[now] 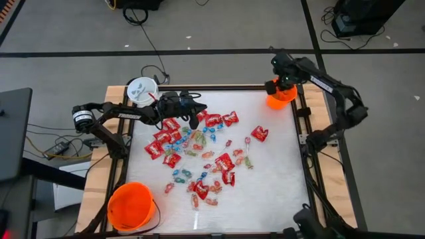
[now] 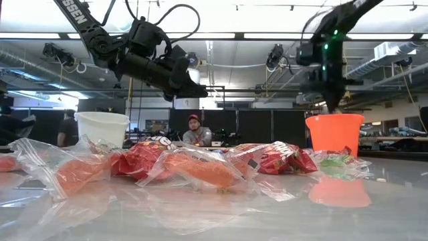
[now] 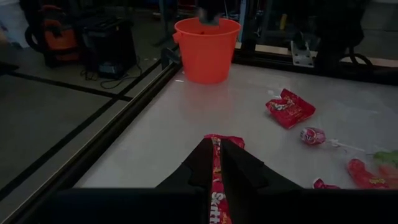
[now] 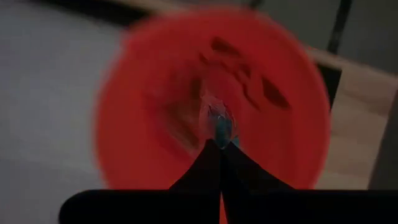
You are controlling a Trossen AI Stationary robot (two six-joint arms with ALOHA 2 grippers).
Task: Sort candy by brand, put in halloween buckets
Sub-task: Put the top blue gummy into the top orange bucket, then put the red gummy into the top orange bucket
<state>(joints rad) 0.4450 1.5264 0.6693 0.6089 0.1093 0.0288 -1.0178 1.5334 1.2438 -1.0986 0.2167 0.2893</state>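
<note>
The candy [image 1: 199,156] lies scattered over the middle of the white table: red packets, blue-wrapped pieces and clear-wrapped sweets on sticks. My left gripper [image 3: 214,152] hovers above the pile's far left part, shut on nothing. My right gripper [image 4: 221,146] hangs over the small orange bucket [image 1: 281,98] at the far right corner, shut on a small blue-wrapped candy [image 4: 219,127]. A white bucket [image 1: 141,89] stands at the far left corner and a larger orange bucket [image 1: 131,206] at the near left corner. My left gripper holds nothing between its two fingers. The fingers lie nearly level, pointing toward the table's right. They are lifted clear of the table. My right gripper pinches the blue-wrapped candy [image 4: 217,132] between its fingertips, from above, pointing down. The candy sticks out below the tips, clear of everything, over the small orange bucket's open mouth [image 4: 186,106].
Bare table lies between the pile and the small orange bucket [image 3: 207,46], and along the right and near edges. One red packet [image 1: 259,133] lies apart at the right. A dark frame rail [image 1: 300,113] edges the table. A person [image 2: 194,130] sits in the room beyond.
</note>
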